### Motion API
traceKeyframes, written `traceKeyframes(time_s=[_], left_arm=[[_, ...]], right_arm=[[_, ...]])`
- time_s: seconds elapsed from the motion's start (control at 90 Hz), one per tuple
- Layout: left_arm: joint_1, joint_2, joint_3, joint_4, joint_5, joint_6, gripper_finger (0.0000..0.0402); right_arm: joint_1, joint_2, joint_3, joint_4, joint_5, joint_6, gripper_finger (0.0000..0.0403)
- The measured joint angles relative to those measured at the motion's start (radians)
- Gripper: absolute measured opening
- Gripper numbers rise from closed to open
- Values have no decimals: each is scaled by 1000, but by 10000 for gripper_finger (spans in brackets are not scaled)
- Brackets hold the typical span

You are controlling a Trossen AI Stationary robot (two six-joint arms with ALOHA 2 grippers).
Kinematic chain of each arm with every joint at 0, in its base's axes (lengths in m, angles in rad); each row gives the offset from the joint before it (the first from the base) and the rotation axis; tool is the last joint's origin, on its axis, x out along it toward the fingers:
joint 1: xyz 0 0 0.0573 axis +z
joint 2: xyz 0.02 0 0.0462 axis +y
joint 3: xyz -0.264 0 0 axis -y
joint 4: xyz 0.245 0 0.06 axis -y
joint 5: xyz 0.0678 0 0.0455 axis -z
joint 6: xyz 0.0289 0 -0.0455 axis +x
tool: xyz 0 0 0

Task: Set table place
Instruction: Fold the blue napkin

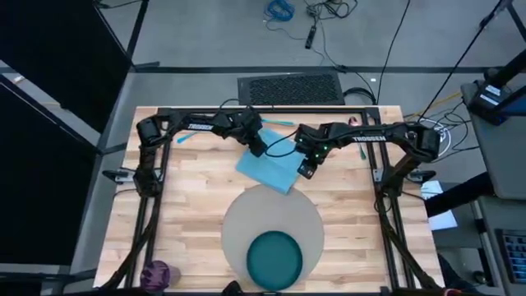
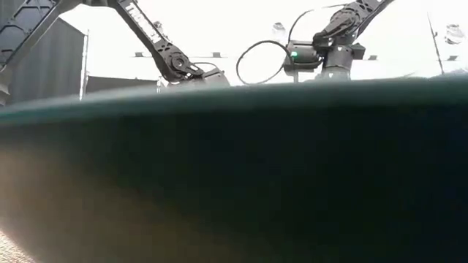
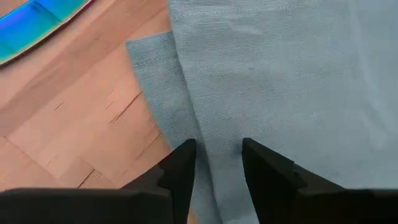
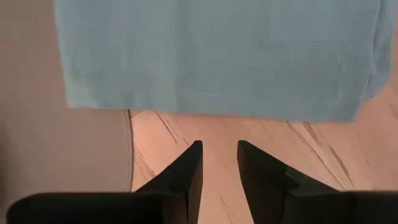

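Observation:
A light blue napkin [image 1: 267, 168] lies flat on the table [image 1: 189, 205], its near corner over the far edge of the round grey mat [image 1: 246, 222]. The dark teal plate [image 1: 275, 259] sits on the mat's near part. My left gripper [image 1: 257, 150] is open over the napkin's far left part [image 3: 261, 74], cloth showing between its fingers. My right gripper [image 1: 305, 170] is open over bare wood [image 4: 219, 146], just off the napkin's right edge [image 4: 217, 56]. Blue-handled cutlery [image 1: 185, 138] lies at the far left, another piece [image 1: 279, 123] at the far middle. A purple cup [image 1: 156, 274] lies at the near left corner. My left gripper points down at the napkin beside a doubled-over edge [image 3: 155, 93], with a strip of cloth [image 3: 219, 180] between its two fingers. I cannot tell whether the fingertips touch the cloth.
In the low view the plate's dark rim [image 2: 234, 161] fills most of the picture, and both arms show above it. The table's black frame [image 1: 152, 189] runs along both sides. Bare wood lies left and right of the mat.

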State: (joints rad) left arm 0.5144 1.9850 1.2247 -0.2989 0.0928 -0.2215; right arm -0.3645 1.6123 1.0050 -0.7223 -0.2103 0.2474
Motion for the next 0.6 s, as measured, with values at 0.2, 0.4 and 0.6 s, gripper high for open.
traceKeyframes(time_s=[0.2,0.4,0.6], left_arm=[[-4,0,-1,0,-24,40,16],[-19,0,25,-7,-79,55,1],[-20,-24,71,-13,-79,54,0]], right_arm=[[0,0,0,0,0,-1,86],[0,0,0,0,4,-5,86],[0,0,0,0,5,-5,86]])
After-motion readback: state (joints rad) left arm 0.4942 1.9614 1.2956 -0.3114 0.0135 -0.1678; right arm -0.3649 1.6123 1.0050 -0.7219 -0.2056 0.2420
